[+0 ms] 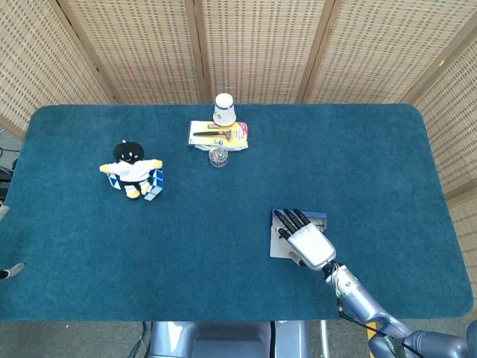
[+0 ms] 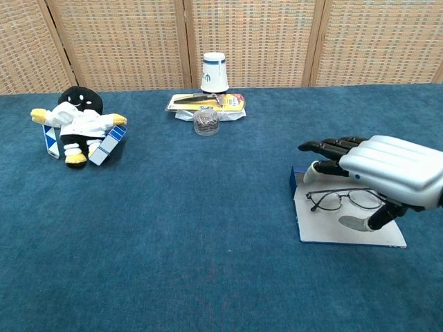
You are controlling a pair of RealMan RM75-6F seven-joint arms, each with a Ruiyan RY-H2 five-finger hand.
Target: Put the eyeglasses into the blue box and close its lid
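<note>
The eyeglasses (image 2: 345, 199) lie inside the opened blue box (image 2: 349, 228), its lid not yet closed, near the table's right front. The robot's right hand (image 2: 389, 171) hovers over them, fingers apart and empty, seemingly placed to work the lid; the left hand is only just in sight at the left edge.

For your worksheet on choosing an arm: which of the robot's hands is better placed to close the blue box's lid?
The right hand: it hovers directly over the eyeglasses lying in the open blue box. The left hand is only partly in view, at the left edge.
</note>
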